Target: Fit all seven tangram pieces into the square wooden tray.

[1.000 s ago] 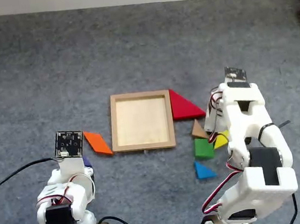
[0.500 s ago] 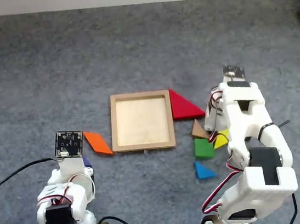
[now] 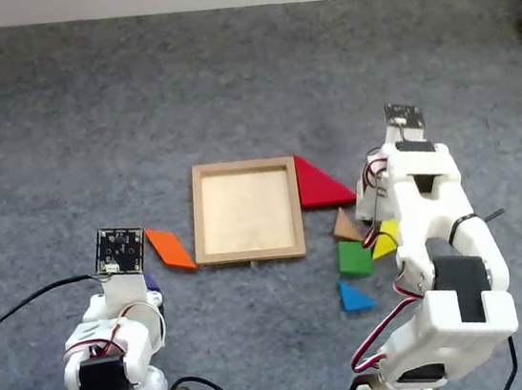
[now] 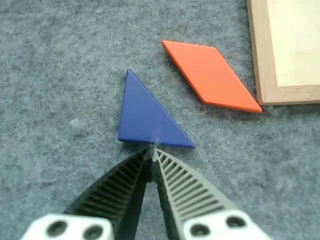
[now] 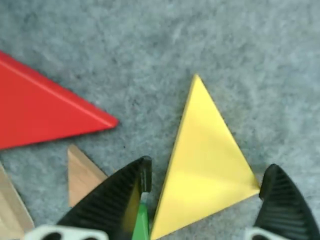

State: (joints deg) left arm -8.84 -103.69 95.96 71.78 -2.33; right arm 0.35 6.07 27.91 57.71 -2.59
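Grey carpet (image 3: 227, 84) covers the work surface, and every piece lies flat on it. The right gripper (image 5: 207, 175) is spread wide and holds nothing, with one finger on either side of the yellow triangle (image 5: 202, 135). That straddle looks like the set-up for pinching it across its edges. The left gripper (image 4: 152, 156) has its fingers pressed together on nothing, tips just at a short edge of the dark blue triangle (image 4: 145, 120); I judge it parked. Seen from above, the square wooden tray (image 3: 251, 247) holds no piece. The orange parallelogram (image 4: 210, 77) lies at its 8 o'clock, one tip at the tray's corner. The red triangle (image 3: 318, 186) sits at 2 o'clock against the rim. The brown triangle (image 3: 345, 226), green square (image 3: 353, 258) and light blue triangle (image 3: 353, 295) run toward 4 o'clock.
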